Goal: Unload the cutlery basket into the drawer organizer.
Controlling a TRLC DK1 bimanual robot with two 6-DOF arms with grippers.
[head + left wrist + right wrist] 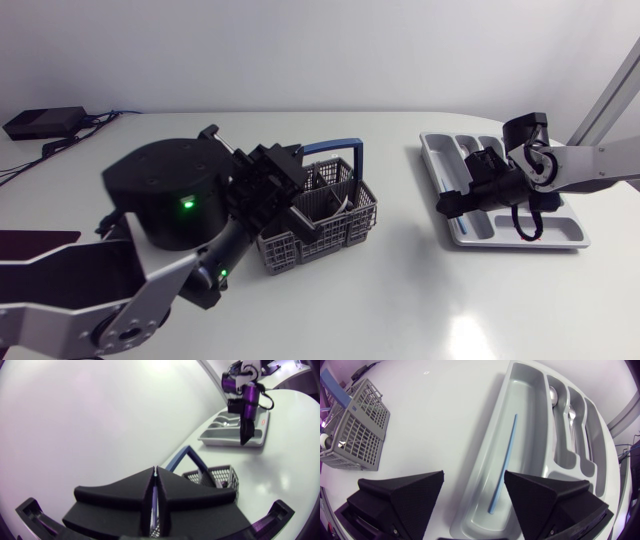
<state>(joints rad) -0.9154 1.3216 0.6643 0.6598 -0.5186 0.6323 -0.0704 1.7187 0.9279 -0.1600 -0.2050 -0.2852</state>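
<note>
A grey cutlery basket (335, 225) with a blue handle (340, 145) stands mid-table. My left gripper (298, 195) hangs over its left side. In the left wrist view that gripper (155, 471) is shut on a thin blue stick (155, 497), with the basket (220, 477) just ahead of it. The grey drawer organizer (570, 235) lies at the right. My right gripper (474, 477) is open and empty above the organizer's long compartment (525, 405), where another blue stick (504, 465) lies. A spoon (553, 395) and a fork (571, 410) lie in the narrower compartments.
A black box with cables (45, 122) sits at the back left corner. The bulky black joint of my left arm (170, 190) hides the table left of the basket. Bare white table lies between basket and organizer.
</note>
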